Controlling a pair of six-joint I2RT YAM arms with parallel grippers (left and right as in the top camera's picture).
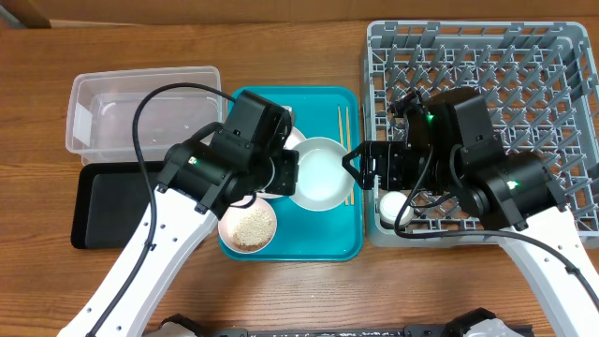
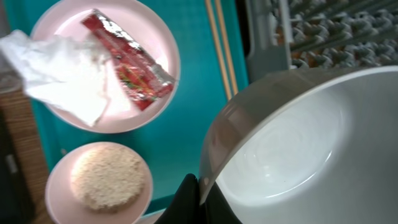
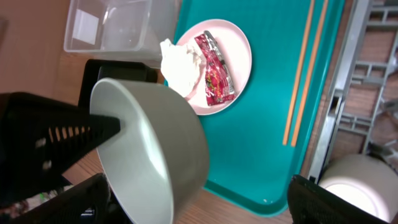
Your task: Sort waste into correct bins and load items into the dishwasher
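- Above the teal tray (image 1: 332,239), the grey-sided bowl (image 1: 318,174) is held up, its rim clamped by the left fingers (image 2: 189,200), apparently for carrying.
- Right fingers (image 3: 68,134) are spread wide beside it, probably to receive it for the dish rack (image 1: 562,56).

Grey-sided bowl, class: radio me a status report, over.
Left gripper shut on grey-sided bowl rim; right gripper open beside it. Bowl over teal tray, not racked. White cup in dish rack near corner.
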